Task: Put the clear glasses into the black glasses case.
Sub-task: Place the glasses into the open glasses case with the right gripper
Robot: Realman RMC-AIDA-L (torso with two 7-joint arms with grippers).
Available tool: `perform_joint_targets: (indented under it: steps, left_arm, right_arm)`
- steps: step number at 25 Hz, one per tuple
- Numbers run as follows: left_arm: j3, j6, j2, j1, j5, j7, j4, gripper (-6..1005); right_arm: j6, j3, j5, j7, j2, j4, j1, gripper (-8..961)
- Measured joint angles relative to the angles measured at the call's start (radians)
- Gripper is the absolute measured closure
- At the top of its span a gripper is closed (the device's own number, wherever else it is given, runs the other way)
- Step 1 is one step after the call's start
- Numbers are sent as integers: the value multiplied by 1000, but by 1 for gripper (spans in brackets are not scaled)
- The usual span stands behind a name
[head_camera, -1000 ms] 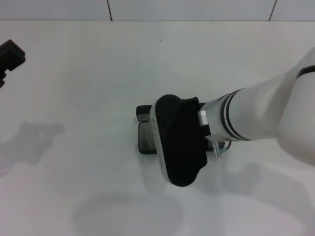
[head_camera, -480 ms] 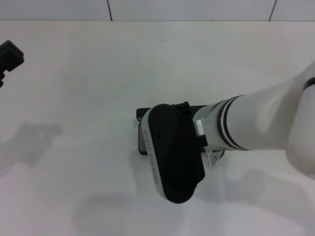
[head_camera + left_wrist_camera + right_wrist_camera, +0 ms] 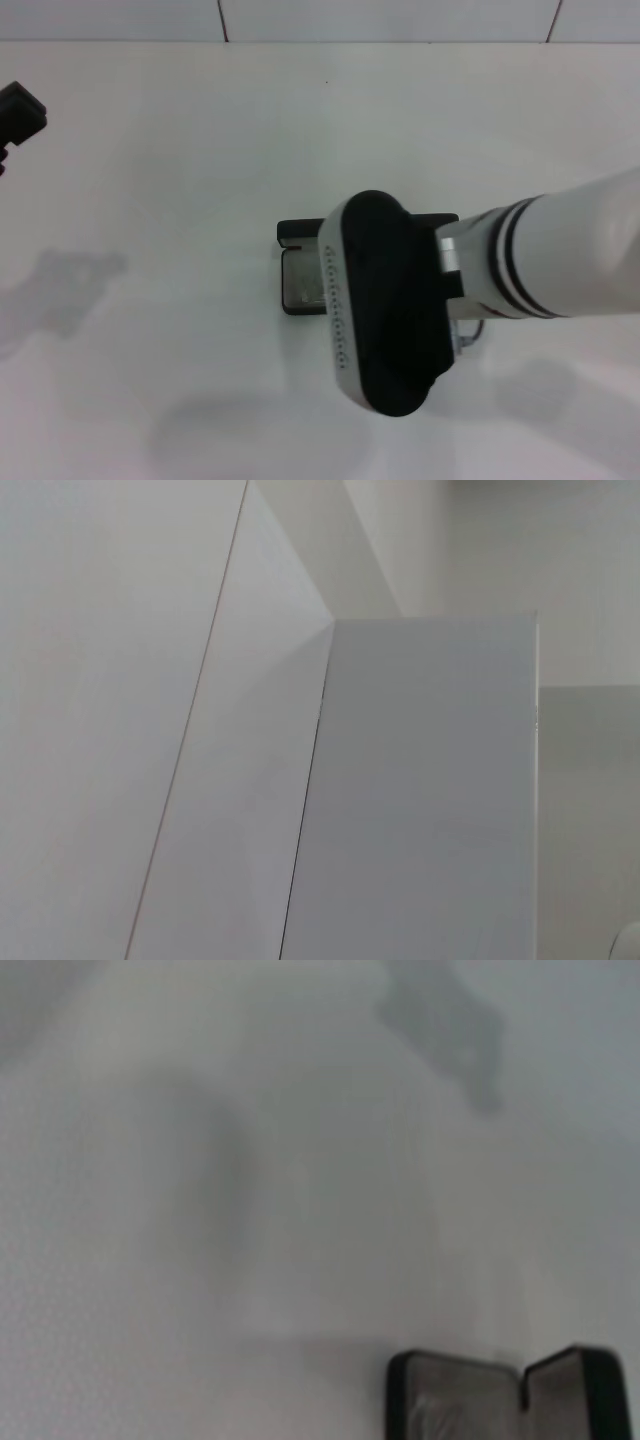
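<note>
**Head view: right arm over the open case, glasses not made out**

Head view shows the white table [image 3: 150, 150] taking up nearly everything. The right arm [image 3: 570, 255] reaches in across it from the right. Its black wrist housing [image 3: 385, 300] hangs straight over the middle of the table. The right gripper sits hidden under that housing, so I cannot tell whether it holds anything.

The case [image 3: 300, 282] lies open beneath the housing. Only its left end shows, grey lining up, with the raised lid on the far side. The right wrist view catches the same case [image 3: 450, 1395] at the edge of the picture, both halves spread apart.

The left gripper [image 3: 20, 112] is parked at the far left edge, well apart from the work. Whether it is open or closed I cannot tell.

The glasses I cannot find for certain. There is a pale glint on the lining in the right wrist view, which may be them lying in the case or only a reflection.

My reading is that this is the placing step, or just after it. To do it well, the glasses should go down level and lengthwise along the tray, with the thin temple arms folded inside the rim. The gripper should let go only once they rest on the lining, then lift straight up so it neither snags a temple nor nudges the lid.
</note>
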Motion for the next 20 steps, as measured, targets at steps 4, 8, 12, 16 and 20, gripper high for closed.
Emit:
perform_joint_targets:
  steps: [4,8,12,16,20]
  left_arm:
    - [0,0,-1,5,0,-2,0,940]
    - [0,0,-1,12,0,-3,0,940]
    - [0,0,-1,12,0,-4,0,940]
    - [0,0,-1,4,0,-4,0,940]
    - [0,-1,-2,5,0,-4,-1,940]
  right_arm:
    - [-106,37,14,8,1,-36,-26,635]
    - [-146,80,10,17,1,-44,-55,639]
    - [-158,115,2,20,0,-29,-65,643]
    - [-172,128,-11,18,-1,-10,-66,729]
    - [-169,122,-55,15,0,19,-64,836]
